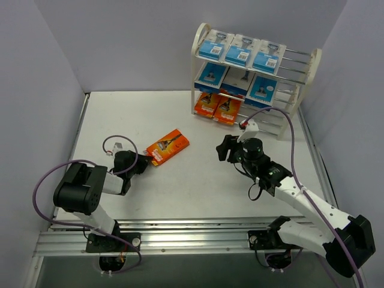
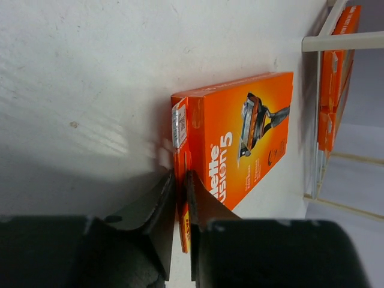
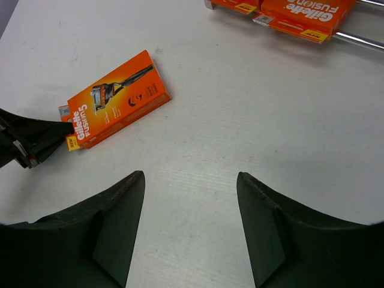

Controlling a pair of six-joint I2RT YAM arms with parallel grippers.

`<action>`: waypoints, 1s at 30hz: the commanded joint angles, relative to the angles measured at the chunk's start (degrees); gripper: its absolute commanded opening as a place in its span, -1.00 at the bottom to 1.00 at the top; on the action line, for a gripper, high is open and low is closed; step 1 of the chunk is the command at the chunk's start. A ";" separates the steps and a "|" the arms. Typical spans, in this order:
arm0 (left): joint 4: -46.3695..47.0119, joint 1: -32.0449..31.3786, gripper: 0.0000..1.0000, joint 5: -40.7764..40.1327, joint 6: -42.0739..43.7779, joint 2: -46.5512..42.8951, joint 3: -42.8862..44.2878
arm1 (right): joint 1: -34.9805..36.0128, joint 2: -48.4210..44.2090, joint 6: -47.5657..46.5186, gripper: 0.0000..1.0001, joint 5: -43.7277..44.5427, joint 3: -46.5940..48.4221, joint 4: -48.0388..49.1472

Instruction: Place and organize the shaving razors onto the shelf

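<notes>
So the left gripper (image 2: 182,183) was right up close, its two dark fingers (image 2: 157,207) squeezed together on the thin tab end of an orange box (image 2: 240,138), the one with "Fusion 5" and a razor printed on it. Only that tab was caught between the fingers; the rest of the box stuck out past them. It lay flat on the white table (image 1: 192,198), a bit left of the middle and angled toward the far right.

The right gripper (image 3: 191,175) was over on the other side, fingers partly open with nothing between them, hanging above bare tabletop and looking back at that same box.

Further out, the shelf (image 1: 313,63) stood in the far right corner. The top tier had three blue packs (image 1: 240,53) in a row, and the middle tier had three more blue ones (image 1: 210,75). Down on the bottom tier sat two more orange boxes (image 1: 217,106), side by side at the left end, well apart from the one that was being pinched.
</notes>
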 commanded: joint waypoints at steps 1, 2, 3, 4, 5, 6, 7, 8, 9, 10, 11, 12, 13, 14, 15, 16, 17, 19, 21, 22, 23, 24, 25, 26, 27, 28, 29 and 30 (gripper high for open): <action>3.14 -0.18 -0.67 -0.24 -0.25 2.63 -0.10 | -1.36 -2.40 -1.12 0.17 -0.18 0.30 -1.18; 3.58 -0.18 -0.71 -0.23 -0.34 2.73 -0.01 | -1.63 -2.66 -1.21 0.17 -0.18 0.39 -1.45; 3.93 -0.18 -0.79 -0.15 -0.34 2.82 -0.01 | -1.89 -2.93 -1.30 0.17 -0.36 0.65 -1.62; 3.94 -0.09 -0.94 -0.23 -0.34 2.90 0.08 | -2.07 -3.45 -1.21 0.17 -0.36 0.83 -2.23; 3.85 -0.18 -0.95 -0.15 -0.25 2.82 0.34 | -2.24 -3.72 -1.21 0.17 -0.44 1.18 -2.67; 3.76 -0.27 -0.95 -0.06 -0.34 2.90 0.69 | -2.33 -3.98 -1.12 0.18 -0.45 1.36 -2.94; 3.93 -0.27 -0.95 0.20 -0.60 2.99 0.87 | -2.33 -4.51 -1.04 0.18 -0.45 1.88 -3.46; 4.20 -0.62 -0.95 0.73 -0.78 2.99 1.30 | -2.33 -4.77 -0.69 0.18 -0.27 2.15 -3.73; 4.46 -0.97 -0.95 0.73 -1.13 2.91 1.48 | -2.42 -4.95 -0.51 0.18 -0.27 2.24 -3.91; 4.38 -1.41 -0.95 0.65 -1.83 2.64 1.66 | -2.42 -5.21 -0.51 0.18 -0.10 2.50 -4.26; 4.29 -2.72 -0.95 0.30 -2.10 2.55 1.92 | -2.42 -5.30 -0.33 0.18 0.08 2.59 -4.52; 3.68 -3.60 -0.95 -0.14 -2.88 2.38 2.53 | -2.33 -5.39 -0.33 0.18 0.17 2.76 -4.79; 3.50 -4.48 -0.95 -0.49 -3.24 2.03 2.71 | -2.33 -5.56 -0.33 0.18 0.26 2.77 -5.22; 3.50 -6.40 -0.95 -1.19 -3.41 1.94 2.97 | -2.33 -5.74 -0.33 0.18 0.34 2.94 -5.49; 3.24 -7.55 -0.95 -1.72 -3.76 1.85 3.67 | -2.33 -6.00 -0.24 0.18 0.43 2.94 -5.67; 2.97 -8.69 -0.95 -2.08 -3.94 1.76 4.11 | -2.33 -6.70 -0.24 0.18 0.78 3.03 -6.19; 2.71 -9.84 -0.95 -2.34 -3.94 1.85 4.82 | -2.42 -7.14 -0.24 0.18 0.96 3.20 -6.37; 1.74 -12.83 -0.95 -2.96 -4.20 2.11 6.57 | -2.42 -8.11 -0.24 0.18 1.40 3.55 -7.24; 0.96 -16.33 -0.95 -4.70 -4.38 2.46 7.98 | -2.51 -8.82 -0.07 0.18 2.01 4.17 -7.86; 0.25 -17.57 -0.95 -6.11 -4.64 2.81 9.64 | -2.60 -9.51 0.02 0.18 2.19 4.26 -8.30; -0.19 -18.63 -0.95 -6.91 -4.65 2.99 10.44 | -2.68 -9.78 0.11 0.18 2.45 4.43 -8.65; -1.06 -19.77 -0.95 -7.87 -4.82 3.25 11.23 | -2.77 -10.05 0.11 0.18 2.54 4.96 -8.83; -1.33 -21.78 -0.95 -9.71 -5.61 3.95 11.93 | -2.77 -10.48 0.02 0.18 2.63 5.05 -9.44; -1.16 -22.67 -0.95 -10.34 -6.14 4.48 13.33 | -2.86 -10.75 0.11 0.18 2.80 5.14 -9.62; -0.55 -23.55 -0.95 -11.12 -7.62 5.01 13.70 | -2.86 -11.36 0.02 0.18 3.07 5.14 -9.97; 0.24 -25.30 -0.95 -12.70 -8.42 6.23 13.96 | -2.95 -11.54 -0.07 0.18 3.16 5.14 -10.06; 1.46 -26.01 -0.95 -13.67 -9.12 6.85 14.66 | -3.04 -11.80 0.02 0.18 3.24 5.05 -10.24; 1.91 -26.72 -0.95 -14.46 -10.70 7.56 15.01 | -3.12 -12.15 -0.07 0.18 3.85 5.05 -10.50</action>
